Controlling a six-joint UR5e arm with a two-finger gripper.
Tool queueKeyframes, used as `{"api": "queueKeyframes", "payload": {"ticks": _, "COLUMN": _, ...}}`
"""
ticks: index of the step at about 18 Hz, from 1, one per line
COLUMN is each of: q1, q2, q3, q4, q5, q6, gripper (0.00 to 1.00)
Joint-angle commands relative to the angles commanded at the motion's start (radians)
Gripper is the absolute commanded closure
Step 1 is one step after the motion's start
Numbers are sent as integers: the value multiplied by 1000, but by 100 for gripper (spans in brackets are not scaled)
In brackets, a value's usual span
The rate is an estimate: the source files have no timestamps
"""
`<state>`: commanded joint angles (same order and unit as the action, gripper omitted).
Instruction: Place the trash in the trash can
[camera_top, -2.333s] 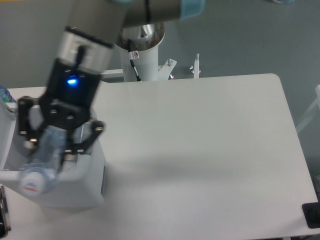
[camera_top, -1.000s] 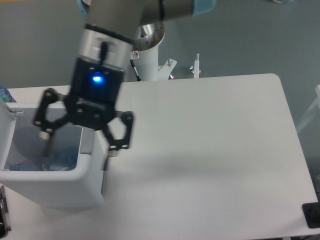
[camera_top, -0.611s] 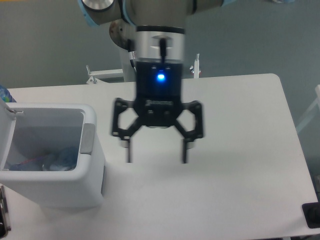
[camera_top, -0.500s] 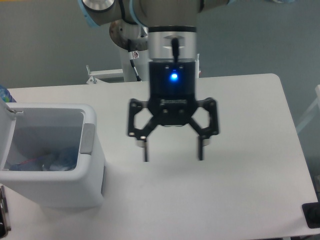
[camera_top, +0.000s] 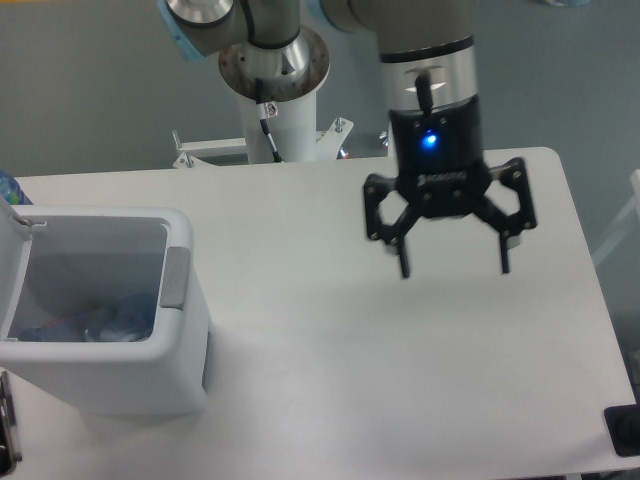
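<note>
- My tool (camera_top: 452, 262) is hanging over the right half of the worktop (camera_top: 330, 400), fingers spread wide apart and holding nothing.
- The trash can (camera_top: 110, 345) is standing at the left edge of the worktop, lid (camera_top: 8, 215) tipped back, mouth facing up.
- The trash (camera_top: 105, 322) is lying at the bottom of the can: I am making out a clear bluish crumple that reads as the bottle. The white carton I cannot tell apart in there.
- Judging by that, both items are already in the can and nothing of the task is lying out on the worktop.
- Handling note, as a judgement: the bottle is looking light, thin-walled and springy, smooth enough to slip; a grip across the mid-body would suit better than the cap end. The carton would be light and flat, best pinched by its edges.
- Room: the worktop around my tool is giving wide space on every side; the right edge is running near my right finger, the far edge just behind the tool.
- The can's walls and raised lid are the only obstacles, well apart from me on the left.
</note>
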<state>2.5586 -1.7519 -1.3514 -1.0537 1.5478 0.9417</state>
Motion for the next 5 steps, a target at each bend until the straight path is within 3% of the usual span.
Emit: {"api": "queueKeyframes", "payload": {"ticks": 5, "q1": 15, "q2": 22, "q3": -2, "q4": -31, "q5": -2, "q6": -11, "gripper": 0}}
